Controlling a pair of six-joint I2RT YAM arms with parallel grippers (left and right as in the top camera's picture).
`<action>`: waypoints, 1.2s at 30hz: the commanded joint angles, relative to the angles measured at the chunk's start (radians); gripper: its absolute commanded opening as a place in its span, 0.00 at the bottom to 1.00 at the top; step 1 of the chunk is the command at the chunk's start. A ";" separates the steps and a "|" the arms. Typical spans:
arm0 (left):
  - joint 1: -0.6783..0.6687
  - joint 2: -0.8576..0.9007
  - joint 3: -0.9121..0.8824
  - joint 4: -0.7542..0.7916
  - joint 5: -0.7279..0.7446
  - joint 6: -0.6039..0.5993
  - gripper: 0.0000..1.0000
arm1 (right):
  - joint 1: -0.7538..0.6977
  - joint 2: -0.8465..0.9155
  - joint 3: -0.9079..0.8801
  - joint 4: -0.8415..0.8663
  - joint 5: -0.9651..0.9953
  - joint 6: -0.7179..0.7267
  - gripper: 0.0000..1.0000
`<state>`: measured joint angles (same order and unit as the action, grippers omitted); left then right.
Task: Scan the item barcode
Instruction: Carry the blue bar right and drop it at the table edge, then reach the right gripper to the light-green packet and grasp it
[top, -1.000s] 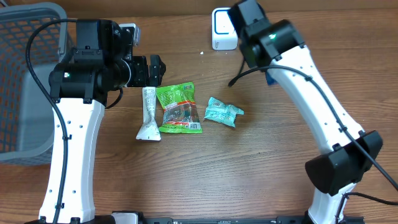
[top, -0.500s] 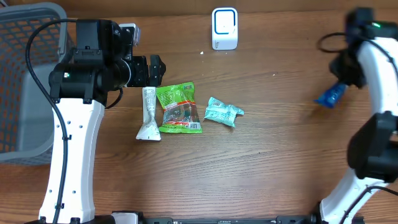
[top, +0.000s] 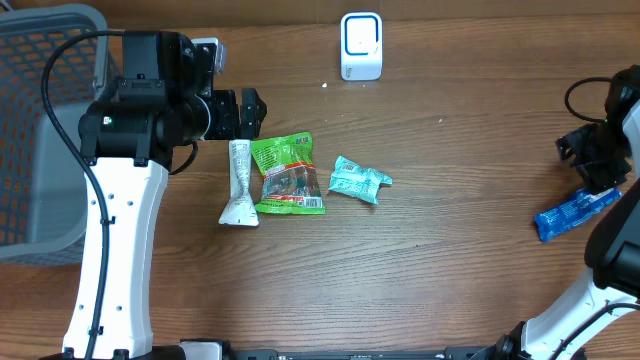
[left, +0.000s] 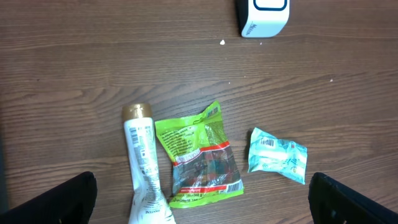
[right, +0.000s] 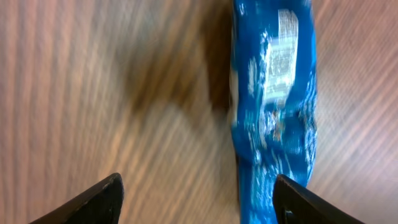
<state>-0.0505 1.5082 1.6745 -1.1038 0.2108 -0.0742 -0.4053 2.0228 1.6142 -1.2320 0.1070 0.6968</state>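
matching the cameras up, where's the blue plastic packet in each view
Overhead: blue plastic packet lies flat at the far right edge, slanted.
Left wrist: not in it.
Right wrist: the packet is just right of centre, running top to bottom, blurred.
Shared landmark: the brown wood-grain table under it.

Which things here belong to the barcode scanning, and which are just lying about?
Job: scanner, blue packet by the open right gripper, green bag, teal packet, white tube (likely awaiting scans).
Lying about: grey basket, white crumb.
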 joint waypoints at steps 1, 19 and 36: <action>-0.002 0.004 0.015 0.001 0.016 0.019 1.00 | 0.027 -0.014 0.080 -0.040 -0.095 -0.062 0.77; -0.002 0.004 0.015 0.001 0.016 0.019 1.00 | 0.528 -0.018 0.089 0.047 -0.559 -0.213 0.97; -0.002 0.004 0.015 0.000 0.016 0.019 1.00 | 0.737 -0.017 -0.273 0.441 -0.581 0.016 0.84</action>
<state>-0.0505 1.5082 1.6745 -1.1038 0.2108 -0.0742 0.3157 2.0193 1.3815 -0.8272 -0.4652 0.6567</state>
